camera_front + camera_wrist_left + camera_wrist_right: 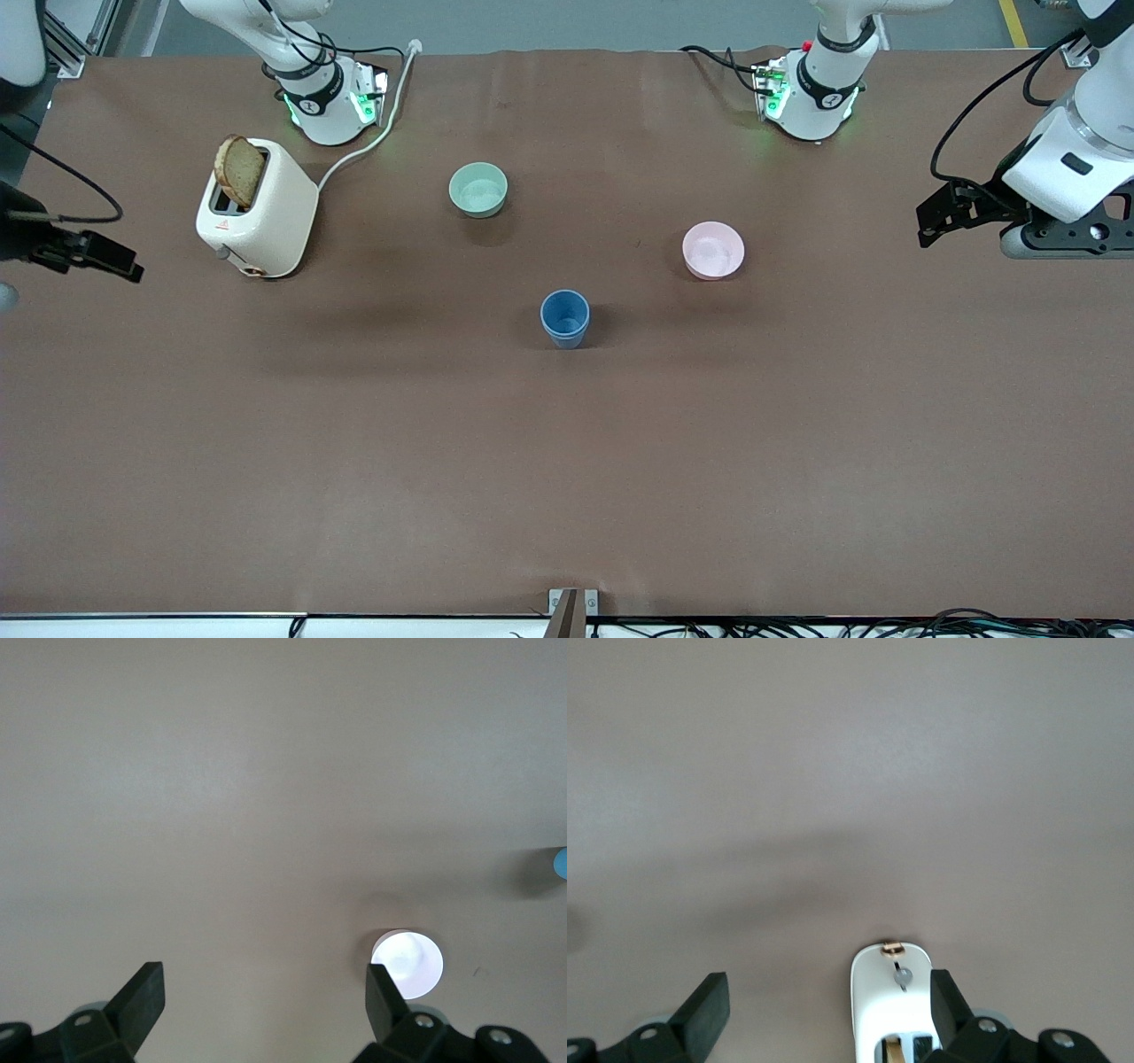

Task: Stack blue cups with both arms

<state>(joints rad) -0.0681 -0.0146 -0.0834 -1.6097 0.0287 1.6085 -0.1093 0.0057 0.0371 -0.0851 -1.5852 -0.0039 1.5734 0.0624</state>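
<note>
A blue cup (564,317) stands upright mid-table, nearer the front camera than both bowls. A line rings its side just below the rim, and I see only this one cup shape; a second cup cannot be told apart. Its edge also shows in the left wrist view (561,862). My left gripper (937,217) is open and empty, up over the left arm's end of the table, well away from the cup. In its own view, the left gripper (266,992) has bare table between the fingers. My right gripper (124,264) is open and empty over the right arm's end, beside the toaster; in its own view, the right gripper (830,1001) has the toaster's end between the fingers, next to the right-hand finger.
A pale green bowl (478,189) and a pink bowl (713,250) sit farther from the front camera than the cup. The pink bowl shows washed out in the left wrist view (407,964). A white toaster (257,211) holding a bread slice (239,170) stands near the right arm's base and shows in the right wrist view (890,1001).
</note>
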